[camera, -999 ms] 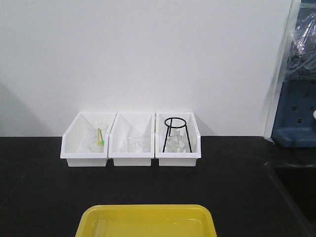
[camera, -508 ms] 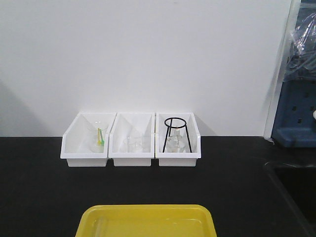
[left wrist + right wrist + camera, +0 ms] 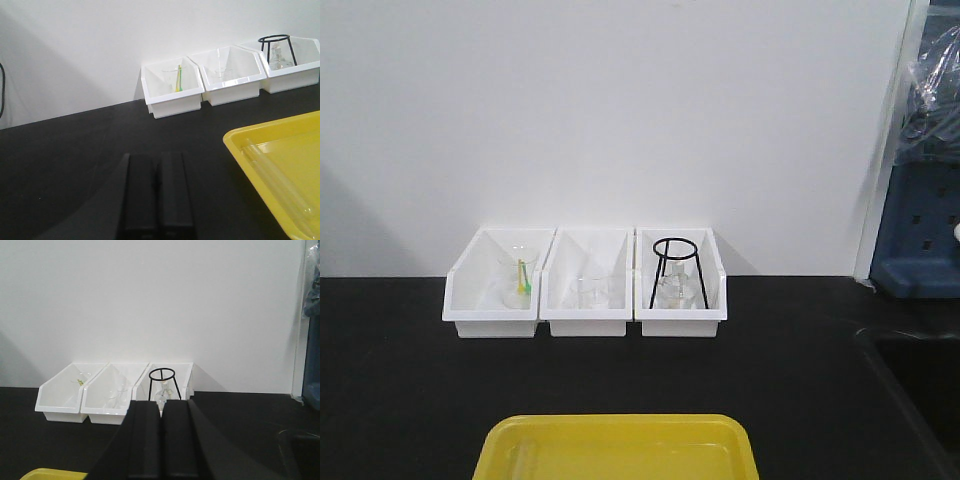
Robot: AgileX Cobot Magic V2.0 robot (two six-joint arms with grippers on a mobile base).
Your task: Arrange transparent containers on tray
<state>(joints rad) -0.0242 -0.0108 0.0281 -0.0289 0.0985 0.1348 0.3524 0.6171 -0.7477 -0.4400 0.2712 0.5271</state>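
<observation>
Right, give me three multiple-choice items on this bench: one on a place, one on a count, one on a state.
1. Where does the black wire stand sit?
A. in the right-hand white bin
B. on the yellow tray
C. in the left-hand white bin

2. How many white bins line the wall?
A. two
B. three
C. five

3. How do the left end effector and right end effector stand?
A. both closed and empty
B. both wide open
C. each holding a test tube

Answers:
1 A, the stand rises from the rightmost bin.
2 B, three stand side by side.
3 A, each wrist view shows fingers pressed together, while a test tube lies in the yellow tray.
</observation>
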